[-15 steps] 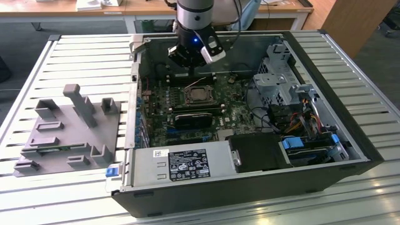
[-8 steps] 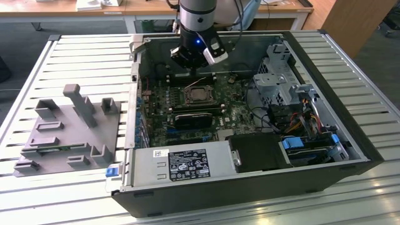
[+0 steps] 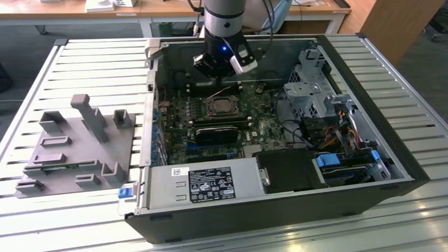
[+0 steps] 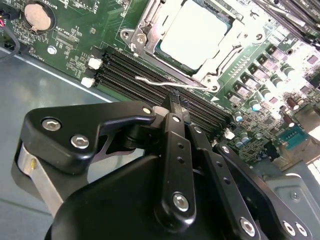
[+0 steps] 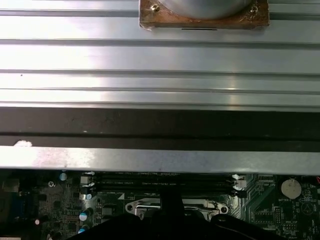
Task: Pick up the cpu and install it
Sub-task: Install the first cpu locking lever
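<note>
The cpu [image 4: 197, 35], a flat square chip with a silvery top, lies inside the black socket with its metal frame [image 4: 145, 30] on the green motherboard. In the exterior view the cpu [image 3: 222, 106] sits mid-board in the open computer case. My gripper [image 3: 220, 77] hangs a little above and behind the socket. Its black fingers [image 4: 175, 107] meet at the tips with nothing between them. A thin wire lever [image 4: 165, 82] lies beside the socket, between it and the fingertips. In the first wrist view the gripper [image 5: 170, 197] covers the middle of the socket frame [image 5: 210, 204].
A grey plastic tray with upright posts [image 3: 77, 147] stands on the slatted table at the exterior view's left. Inside the case are memory slots [image 4: 145, 75], a black card [image 3: 220, 131], a power supply [image 3: 203, 184] and a drive cage [image 3: 311, 79]. The case walls [image 3: 150, 105] enclose the board.
</note>
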`<act>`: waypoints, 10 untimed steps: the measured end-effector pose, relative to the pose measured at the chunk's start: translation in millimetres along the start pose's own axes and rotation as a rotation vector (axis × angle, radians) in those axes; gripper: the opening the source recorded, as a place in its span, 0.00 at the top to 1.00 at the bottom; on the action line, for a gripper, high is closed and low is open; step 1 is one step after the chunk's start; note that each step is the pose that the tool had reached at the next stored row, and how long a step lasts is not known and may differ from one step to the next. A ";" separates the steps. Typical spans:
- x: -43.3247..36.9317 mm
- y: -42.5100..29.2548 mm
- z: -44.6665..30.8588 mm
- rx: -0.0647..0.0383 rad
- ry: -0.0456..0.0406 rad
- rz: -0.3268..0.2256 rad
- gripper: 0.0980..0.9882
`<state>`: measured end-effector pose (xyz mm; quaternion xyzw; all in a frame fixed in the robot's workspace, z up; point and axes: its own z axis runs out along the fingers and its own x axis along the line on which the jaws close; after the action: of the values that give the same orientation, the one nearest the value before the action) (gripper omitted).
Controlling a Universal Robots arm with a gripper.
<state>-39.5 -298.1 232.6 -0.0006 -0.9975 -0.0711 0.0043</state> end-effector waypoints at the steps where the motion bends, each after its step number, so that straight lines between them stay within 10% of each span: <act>1: -0.5 -0.1 0.5 0.000 0.0000 0.000 0.99; 10: -4.8 -0.6 4.4 0.000 0.0000 0.000 0.99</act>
<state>-34.7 -298.1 228.1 -0.0006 -0.9975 -0.0711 0.0043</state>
